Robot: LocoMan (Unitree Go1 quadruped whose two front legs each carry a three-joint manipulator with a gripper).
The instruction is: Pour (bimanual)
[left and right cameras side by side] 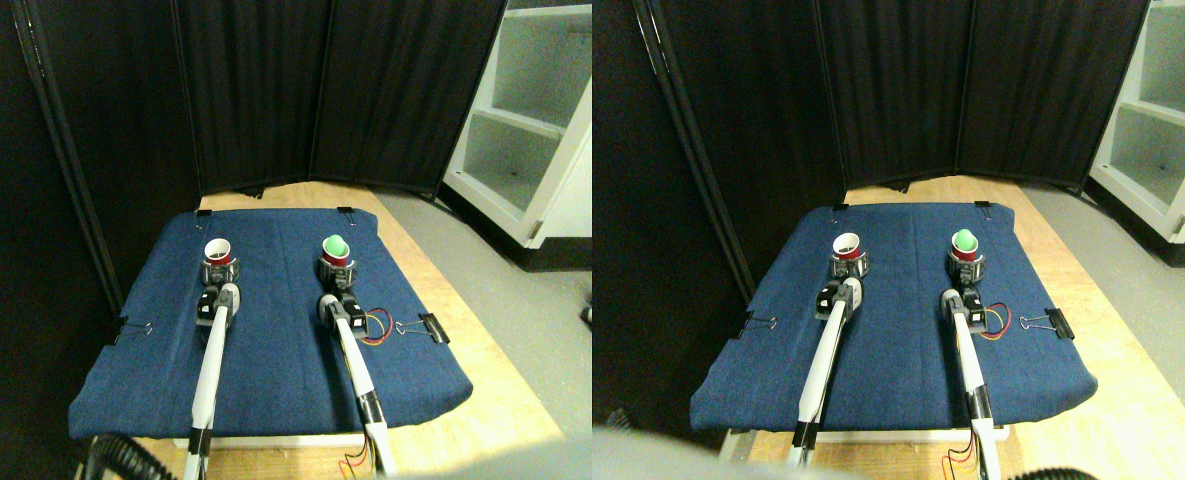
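We see a blue cloth [272, 340] clipped over a wooden tabletop [452, 300], black screens behind it, white shelves to its right. On the cloth, our left gripper [219, 268] grasps a white-lined red cup [218, 249]; our right gripper [337, 268] grasps a green-filled cup [335, 247].

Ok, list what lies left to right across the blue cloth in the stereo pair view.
Black binder clip at the left edge → red cup with white inside → red cup holding something green → black binder clip at the right edge.
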